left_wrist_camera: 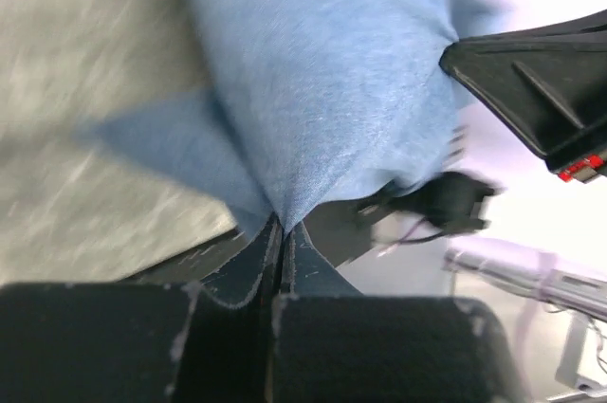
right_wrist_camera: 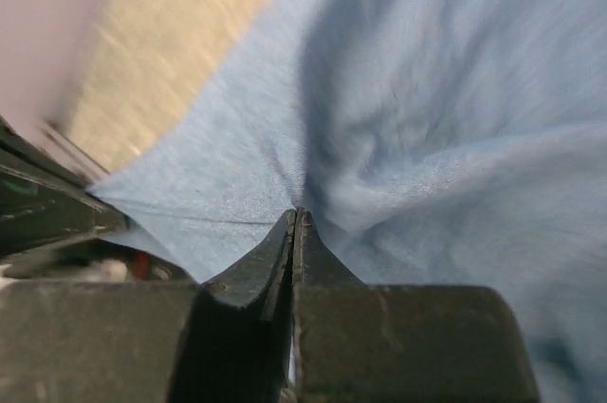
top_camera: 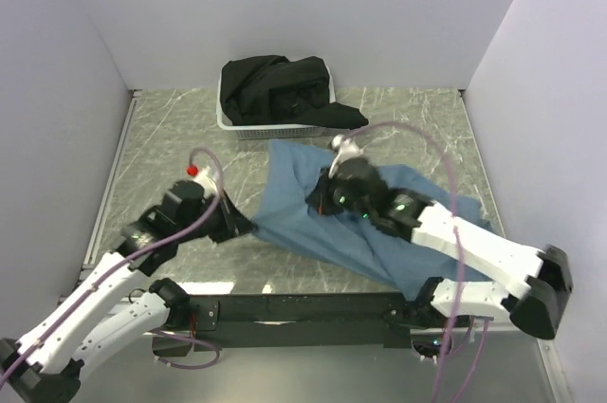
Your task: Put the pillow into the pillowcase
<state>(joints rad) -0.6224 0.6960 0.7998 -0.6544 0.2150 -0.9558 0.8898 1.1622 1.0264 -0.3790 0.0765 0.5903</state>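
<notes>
Left wrist: what are the fingers doing? — Ana

Left gripper (left_wrist_camera: 282,232) is pinching a fold of the slate-blue pillowcase (left_wrist_camera: 322,90), jaws pressed together on the fabric. Cloth is fanning out away from the pinch. — Raj

Right wrist? — Ana

Same story. Right gripper (right_wrist_camera: 296,223) is clamping a pucker of the pillowcase, jaws closed tight on it, creases radiating from the tips. — Raj

Top external, near to far? — Ana

Both arms are reaching in from the near edge. Left gripper is holding the case's left corner; right gripper is holding it near the upper middle. Pillowcase is held up rumpled over the marbled table (top_camera: 161,137), only its right part trailing on it, running under the right arm (top_camera: 474,242). Just beyond its far edge, a white basket (top_camera: 248,128) is holding black cloth (top_camera: 280,85) by the back wall. — Raj
</notes>
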